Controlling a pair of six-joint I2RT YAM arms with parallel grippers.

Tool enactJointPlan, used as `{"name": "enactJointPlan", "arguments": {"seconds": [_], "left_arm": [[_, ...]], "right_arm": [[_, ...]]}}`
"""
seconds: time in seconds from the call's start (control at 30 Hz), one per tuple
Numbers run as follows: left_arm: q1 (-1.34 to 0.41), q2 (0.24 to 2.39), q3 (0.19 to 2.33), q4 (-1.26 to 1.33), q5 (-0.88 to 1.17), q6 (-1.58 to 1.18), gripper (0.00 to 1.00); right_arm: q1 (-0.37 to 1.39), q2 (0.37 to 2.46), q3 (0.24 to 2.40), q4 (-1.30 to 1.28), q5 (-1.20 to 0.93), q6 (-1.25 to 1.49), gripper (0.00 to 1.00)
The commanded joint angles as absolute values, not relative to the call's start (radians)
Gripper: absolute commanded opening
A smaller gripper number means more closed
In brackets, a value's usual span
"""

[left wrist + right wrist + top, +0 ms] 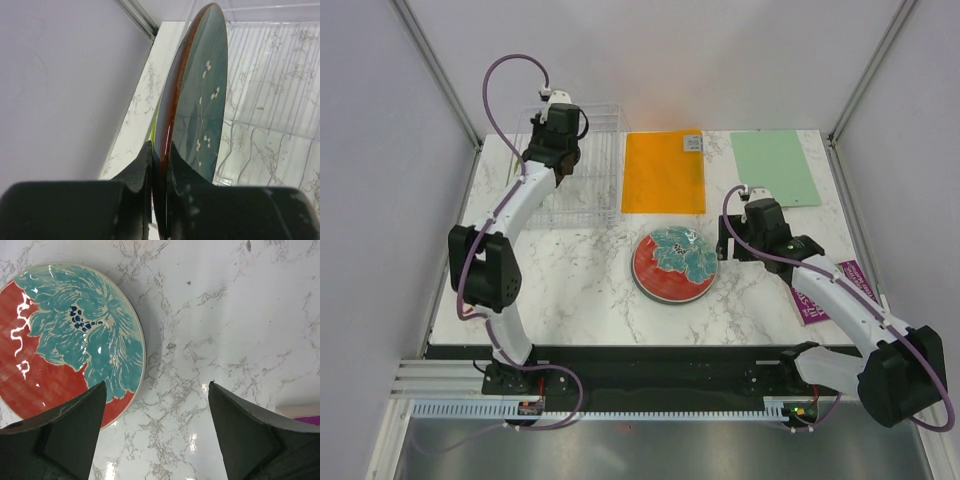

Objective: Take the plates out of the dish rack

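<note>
A glossy dark teal-blue plate (200, 100) with small white blossoms is held on edge over the clear dish rack (270, 100). My left gripper (160, 150) is shut on its brown rim, one finger on each face. A thin lime-green edge (152, 131) shows just behind it. In the top view the left arm reaches over the dish rack (595, 190) at the back left. The red plate with the teal flower (675, 264) lies flat mid-table. My right gripper (156, 390) hovers open over bare marble just right of that plate (65, 340), holding nothing.
An orange mat (663, 172) and a green mat (775, 168) lie flat at the back of the marble table. A magenta card (830, 295) lies by the right arm. A pale wall stands close on the rack's left side.
</note>
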State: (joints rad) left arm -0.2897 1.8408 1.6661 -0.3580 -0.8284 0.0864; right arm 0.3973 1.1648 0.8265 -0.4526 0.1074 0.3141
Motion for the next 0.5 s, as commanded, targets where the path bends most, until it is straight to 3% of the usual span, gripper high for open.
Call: {"name": "enactJointPlan", "arguments": {"seconds": [0.0,0.07,0.27,0.47], "left_arm": [[-0.316,1.683,1.737,-0.233,-0.951,0.178,0.02],[-0.319,1.608,1.712,-0.283,-0.827,0.134,0.02],[-0.337,1.383,1.626,-0.468,-0.347,-0.148,0.02],[-0.337,1.151,1.318,-0.335,0.099,-0.472,0.02]], "right_arm": [[0.396,1.111,0.888,-0.48,0.114,0.325,0.9],[0.396,1.092,0.899,-0.482,0.083,0.327,0.84],[0.396,1.057,0.943,-0.454,-0.055,0.347,0.83],[0.396,1.069,0.895,-0.272,-0.242,0.457,0.83]]}}
